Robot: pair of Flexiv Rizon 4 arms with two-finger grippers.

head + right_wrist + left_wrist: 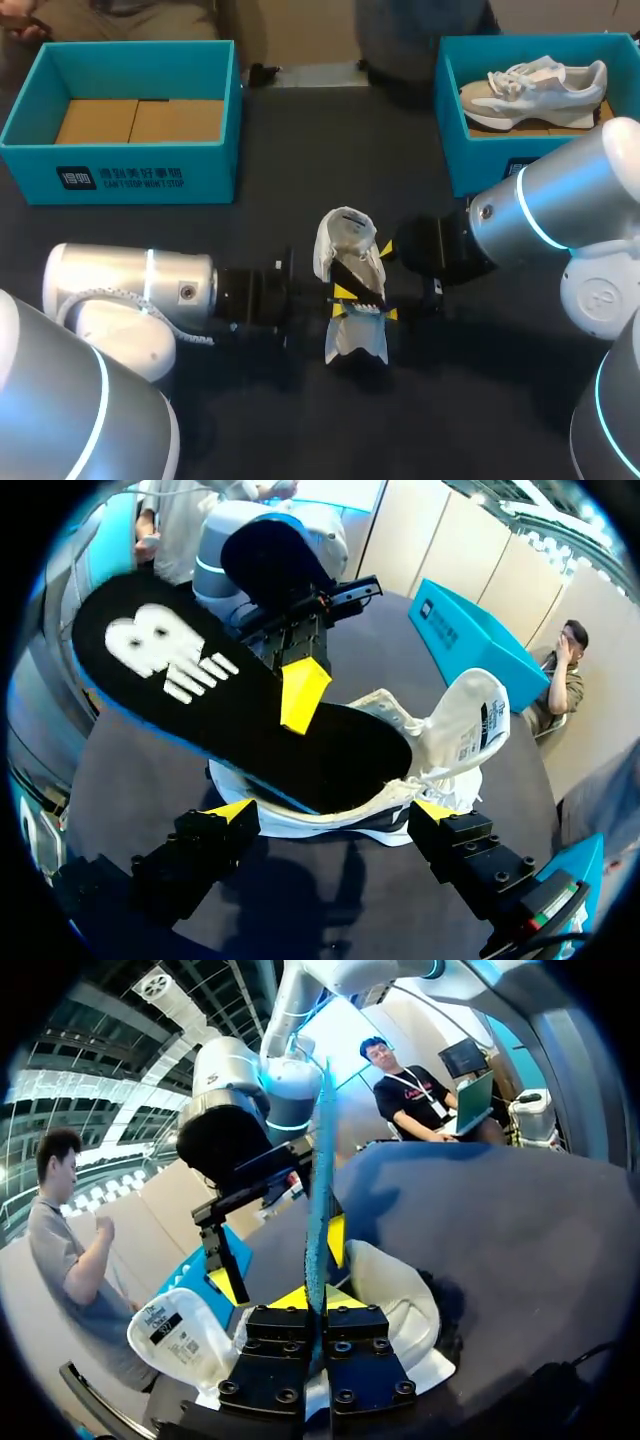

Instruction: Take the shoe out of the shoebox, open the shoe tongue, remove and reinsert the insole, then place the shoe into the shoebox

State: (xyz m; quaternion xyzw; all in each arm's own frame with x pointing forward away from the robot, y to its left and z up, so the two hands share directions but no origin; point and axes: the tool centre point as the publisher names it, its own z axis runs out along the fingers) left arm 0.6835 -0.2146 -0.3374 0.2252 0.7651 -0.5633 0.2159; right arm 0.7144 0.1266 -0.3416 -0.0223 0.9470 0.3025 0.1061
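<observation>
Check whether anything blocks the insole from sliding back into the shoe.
Nothing visible does. The insole, held by the left gripper, has one end inside the opening of the shoe, and the tongue is folded back clear of it. The right gripper is open, fingers flanking the shoe.

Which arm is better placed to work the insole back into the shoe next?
Left. The left gripper is shut on the insole, one end of which sits in the shoe. The right gripper is open, straddling the shoe and holding nothing.
</observation>
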